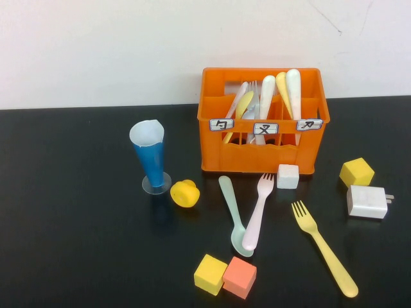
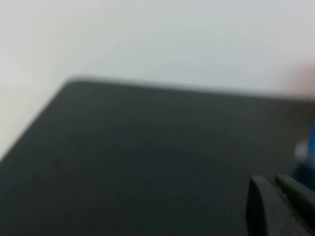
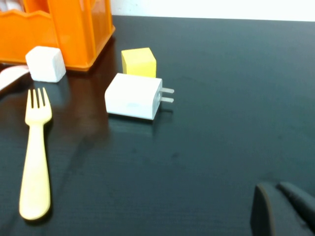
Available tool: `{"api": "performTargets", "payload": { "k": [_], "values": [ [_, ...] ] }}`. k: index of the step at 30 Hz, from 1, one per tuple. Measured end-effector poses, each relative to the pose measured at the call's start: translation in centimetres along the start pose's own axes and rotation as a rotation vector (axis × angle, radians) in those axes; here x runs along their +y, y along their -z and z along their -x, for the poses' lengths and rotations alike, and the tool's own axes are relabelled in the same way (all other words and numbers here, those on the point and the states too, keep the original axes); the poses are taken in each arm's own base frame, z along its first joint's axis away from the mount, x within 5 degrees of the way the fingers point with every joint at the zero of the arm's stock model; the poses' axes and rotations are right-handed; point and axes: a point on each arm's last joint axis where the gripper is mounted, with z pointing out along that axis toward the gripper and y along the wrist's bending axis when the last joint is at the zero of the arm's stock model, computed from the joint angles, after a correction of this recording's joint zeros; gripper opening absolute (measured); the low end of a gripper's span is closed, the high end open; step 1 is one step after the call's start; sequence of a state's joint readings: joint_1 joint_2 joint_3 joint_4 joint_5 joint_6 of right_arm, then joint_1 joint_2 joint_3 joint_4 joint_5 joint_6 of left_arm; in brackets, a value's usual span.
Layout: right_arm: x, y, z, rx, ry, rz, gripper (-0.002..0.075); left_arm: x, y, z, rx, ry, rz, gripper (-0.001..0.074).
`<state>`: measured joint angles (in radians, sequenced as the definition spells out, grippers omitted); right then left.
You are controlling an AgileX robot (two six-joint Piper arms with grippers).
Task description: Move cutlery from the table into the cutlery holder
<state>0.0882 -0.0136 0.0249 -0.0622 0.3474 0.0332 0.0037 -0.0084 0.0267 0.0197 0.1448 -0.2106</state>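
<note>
Both pincers, left pincer (image 2: 275,209) and right pincer (image 3: 283,211), hang well above the surface (image 1: 77,212); I cannot tell if they are released or clenched. Right one should grab the yellow fork (image 1: 324,247) by its thin handle, near the front right corner, and drop it in the orange cutlery holder (image 1: 263,157).

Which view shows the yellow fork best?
The high view: the whole yellow fork lies in sight on the table, right of the pink fork. The right wrist view also shows it whole, at the frame's edge. The left wrist view shows none of it.

two forks (image 1: 259,210), one spoon (image 1: 234,216), four cubes (image 1: 210,274)
</note>
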Motion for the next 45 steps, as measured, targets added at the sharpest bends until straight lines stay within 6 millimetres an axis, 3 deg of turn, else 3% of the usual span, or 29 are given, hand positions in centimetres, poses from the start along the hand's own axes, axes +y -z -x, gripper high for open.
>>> {"api": "performTargets", "payload": {
  "k": [6, 45],
  "values": [
    [0.0, 0.0, 0.0, 0.000, 0.000, 0.000, -0.0003, 0.1, 0.1, -1.5, 0.164, -0.081, 0.006, 0.0000],
    [0.0, 0.0, 0.0, 0.000, 0.000, 0.000, -0.0003, 0.0, 0.2, -1.6, 0.180, -0.088, -0.003, -0.0001]
  ]
}}
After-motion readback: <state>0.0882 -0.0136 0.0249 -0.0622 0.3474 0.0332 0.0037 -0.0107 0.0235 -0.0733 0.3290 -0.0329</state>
